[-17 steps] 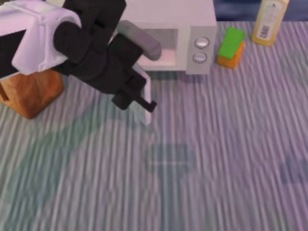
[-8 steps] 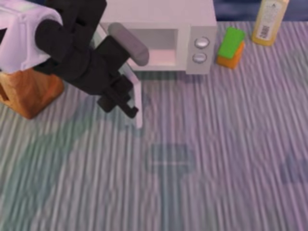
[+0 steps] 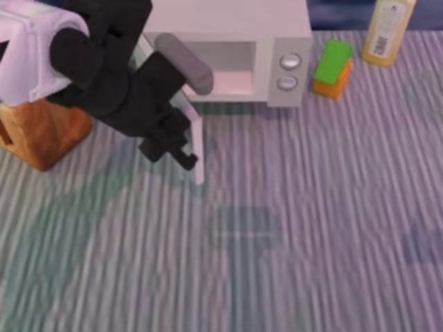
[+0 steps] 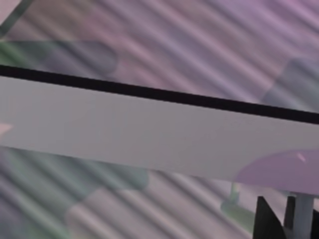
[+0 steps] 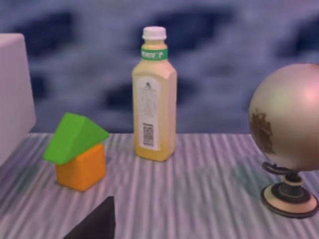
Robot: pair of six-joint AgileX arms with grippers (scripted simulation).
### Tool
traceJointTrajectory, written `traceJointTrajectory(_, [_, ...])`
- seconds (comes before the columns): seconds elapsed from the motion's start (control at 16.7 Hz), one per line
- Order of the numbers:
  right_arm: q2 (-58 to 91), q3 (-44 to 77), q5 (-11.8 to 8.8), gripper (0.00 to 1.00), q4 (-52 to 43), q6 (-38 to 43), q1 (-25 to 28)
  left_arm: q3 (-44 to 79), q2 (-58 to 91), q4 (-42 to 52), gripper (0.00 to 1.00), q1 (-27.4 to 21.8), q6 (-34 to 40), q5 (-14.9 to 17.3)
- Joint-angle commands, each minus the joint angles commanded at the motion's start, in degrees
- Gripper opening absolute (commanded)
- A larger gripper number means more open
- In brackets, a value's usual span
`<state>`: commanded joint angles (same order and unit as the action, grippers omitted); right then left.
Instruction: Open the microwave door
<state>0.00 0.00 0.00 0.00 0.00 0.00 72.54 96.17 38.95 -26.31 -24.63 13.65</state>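
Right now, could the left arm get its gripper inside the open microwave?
Probably yes: the door is swung wide, the microwave cavity looks open in front, and the left gripper sits just beside it.

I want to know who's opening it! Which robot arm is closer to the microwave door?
Left. The left gripper is right at the swung-out microwave door. The right arm is out of the top view, parked off toward the bottle side.
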Motion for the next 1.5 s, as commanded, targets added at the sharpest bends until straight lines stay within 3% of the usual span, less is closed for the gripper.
traceJointTrajectory(1.14, [0.0, 0.0, 0.0, 1.0, 0.0, 0.0, 0.0, -0.05, -0.01, 0.12, 0.0, -0.14, -0.04, 0.36])
traceJointTrajectory(1.5, [0.0, 0.0, 0.0, 1.0, 0.0, 0.0, 0.0, -0.35, -0.96, 2.3, 0.0, 3.34, -8.43, 3.97])
